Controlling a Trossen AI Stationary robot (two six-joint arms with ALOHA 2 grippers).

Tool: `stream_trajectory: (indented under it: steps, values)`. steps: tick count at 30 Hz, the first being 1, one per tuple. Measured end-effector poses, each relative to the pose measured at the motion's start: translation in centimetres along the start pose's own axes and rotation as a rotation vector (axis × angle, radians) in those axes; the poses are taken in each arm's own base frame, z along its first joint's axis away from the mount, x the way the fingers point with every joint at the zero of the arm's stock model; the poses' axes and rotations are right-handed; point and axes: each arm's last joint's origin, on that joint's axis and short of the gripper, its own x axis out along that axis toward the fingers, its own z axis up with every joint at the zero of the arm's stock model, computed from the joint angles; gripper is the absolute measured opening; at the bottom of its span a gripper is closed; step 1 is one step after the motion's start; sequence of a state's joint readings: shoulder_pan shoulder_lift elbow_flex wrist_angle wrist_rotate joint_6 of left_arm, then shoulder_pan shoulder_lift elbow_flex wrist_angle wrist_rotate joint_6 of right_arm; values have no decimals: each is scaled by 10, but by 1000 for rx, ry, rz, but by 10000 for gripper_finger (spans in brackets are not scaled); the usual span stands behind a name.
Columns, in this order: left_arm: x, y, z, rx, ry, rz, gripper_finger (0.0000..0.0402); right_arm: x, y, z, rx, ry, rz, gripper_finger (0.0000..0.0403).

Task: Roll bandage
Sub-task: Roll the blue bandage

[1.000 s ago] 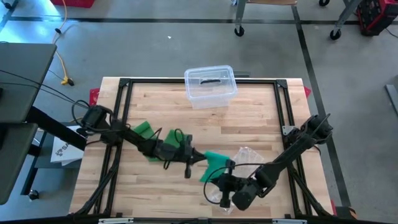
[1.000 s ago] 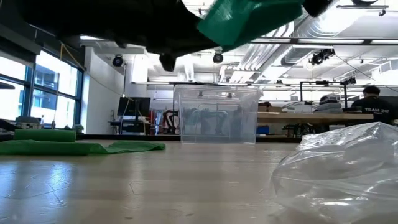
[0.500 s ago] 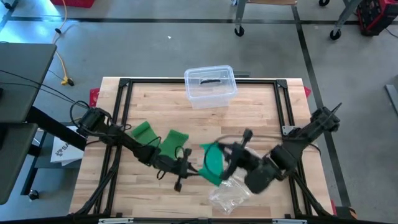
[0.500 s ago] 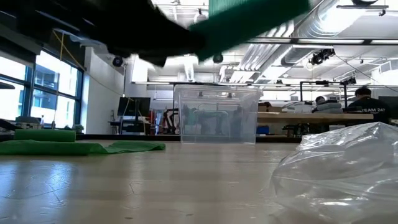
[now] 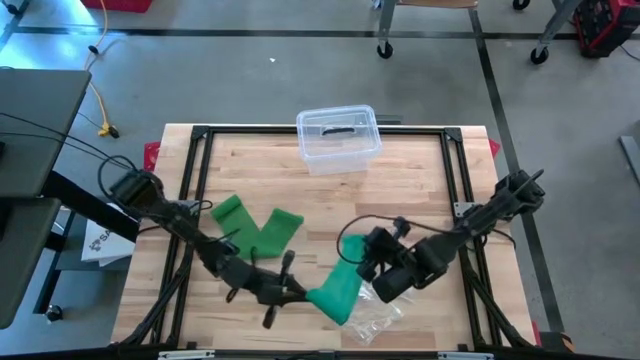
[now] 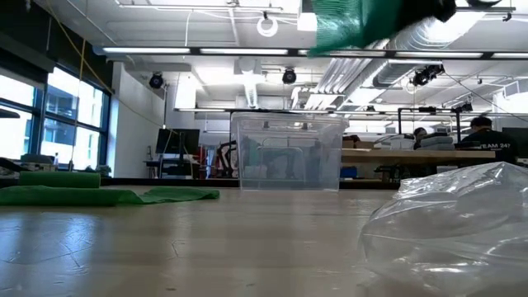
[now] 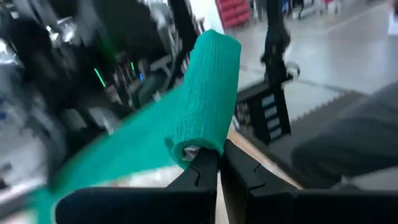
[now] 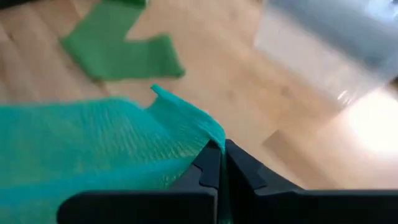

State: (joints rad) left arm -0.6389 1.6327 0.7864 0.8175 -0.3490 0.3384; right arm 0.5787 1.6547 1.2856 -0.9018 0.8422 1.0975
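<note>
Gripping the green bandage point(image 5: 335, 290), left hand point(image 5: 300, 292) and right hand point(image 5: 358, 258) both clamp it.

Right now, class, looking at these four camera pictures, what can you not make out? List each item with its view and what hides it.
- Clear plastic bag: high view, partly covered by the teal-green elastic bandage.
- Black item in the clear lidded plastic box: high view, too small to identify.
- Left hand: low view, out of frame.
- Right hand: low view, cut off by the top edge.

Teal bandage point(image 5: 338, 285), seemingly part-rolled, held aloft, taut
</note>
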Motion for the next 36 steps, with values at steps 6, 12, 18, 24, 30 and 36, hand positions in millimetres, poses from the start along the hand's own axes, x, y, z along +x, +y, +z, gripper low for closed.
stream_trajectory:
  steps: [6, 12, 18, 24, 30, 36]
  values:
    - [-7, 6, 21, 13, -138, -38, 0, 23, 8, -27, 100, -4, 125, 0]
    - [-4, 7, 27, -15, -209, -98, 0, 33, 10, -25, 113, -25, 178, 0]
    - [4, -3, 39, 5, -105, -190, 0, 33, -2, -20, 114, 28, 148, 0]
    - [17, -13, 61, 56, 141, -217, 0, 17, -23, -12, 142, 17, 88, 0]
    - [34, -20, 56, 42, 161, -300, 0, -5, -38, 5, 186, -94, 105, 0]
    - [59, -11, 20, -90, 280, -244, 0, -36, -47, 25, 222, -257, 189, 0]
